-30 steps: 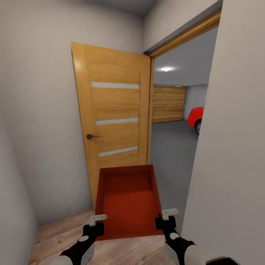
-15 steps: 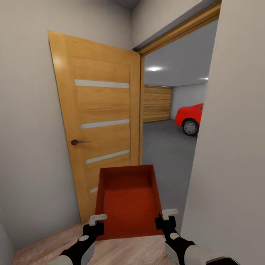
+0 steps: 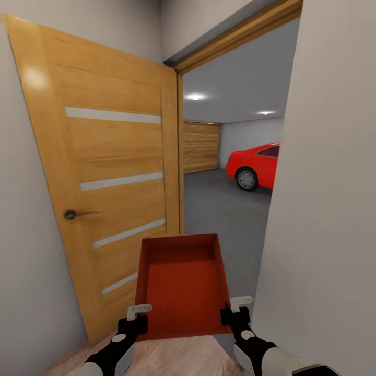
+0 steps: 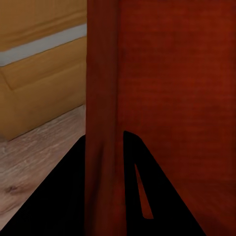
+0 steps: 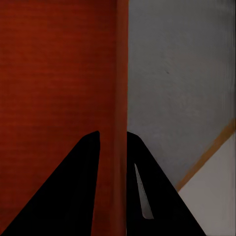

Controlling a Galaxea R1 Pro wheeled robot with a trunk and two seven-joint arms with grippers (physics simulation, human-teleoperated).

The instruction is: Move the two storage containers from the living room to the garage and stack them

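Head view: one orange-red storage container (image 3: 181, 284) is held out in front of the robot, low in the picture at 6 o'clock, open side up and empty. The left end effector (image 3: 137, 316) pinches the container's near left corner and the right end effector (image 3: 236, 308) pinches its near right corner. At 9 o'clock stands an open orange-wood door (image 3: 104, 177) with pale stripes and a dark handle (image 3: 73, 214). Past the doorway, from 12 to 1 o'clock, lies the garage with its dark grey floor (image 3: 224, 209), a wooden garage door (image 3: 201, 146) and a red car (image 3: 256, 164). A white wall (image 3: 324, 209) fills 3 o'clock. Light wood planks (image 3: 172, 357) show at the bottom edge.

Left wrist view: the left end effector's dark fingers (image 4: 73, 196) are drawn narrow about the container's thin wall (image 4: 103, 98), one on each face, with the door and planks beyond.

Right wrist view: the right end effector's fingers (image 5: 73, 196) likewise clamp the container's wall (image 5: 122, 73); grey floor lies beside it.
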